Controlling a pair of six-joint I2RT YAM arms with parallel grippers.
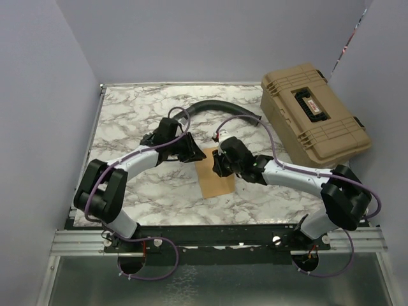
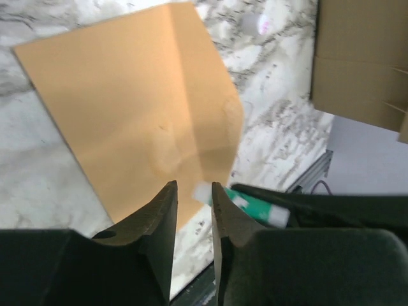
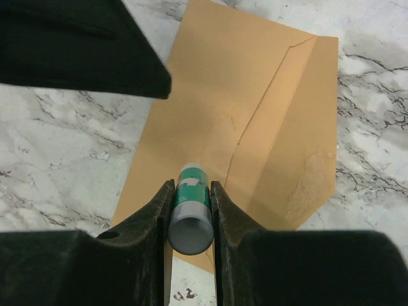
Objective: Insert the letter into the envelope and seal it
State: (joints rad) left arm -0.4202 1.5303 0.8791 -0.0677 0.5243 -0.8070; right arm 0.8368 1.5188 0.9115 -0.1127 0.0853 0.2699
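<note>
Kraft-brown envelope (image 3: 255,127) lies on marble table (image 3: 57,146); right gripper (image 3: 191,186) pinches a green glue stick (image 3: 190,220) above it; left gripper (image 2: 194,186) stands slightly parted, empty.

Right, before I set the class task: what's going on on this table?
The right tool grips a green-and-white glue stick over the brown envelope, which lies flat on the marble table. The left tool hovers at the envelope's edge, jaws slightly apart and empty. No separate letter shows, so it may already be inside; sealing looks like the step in hand. A tan case sits back right.
</note>
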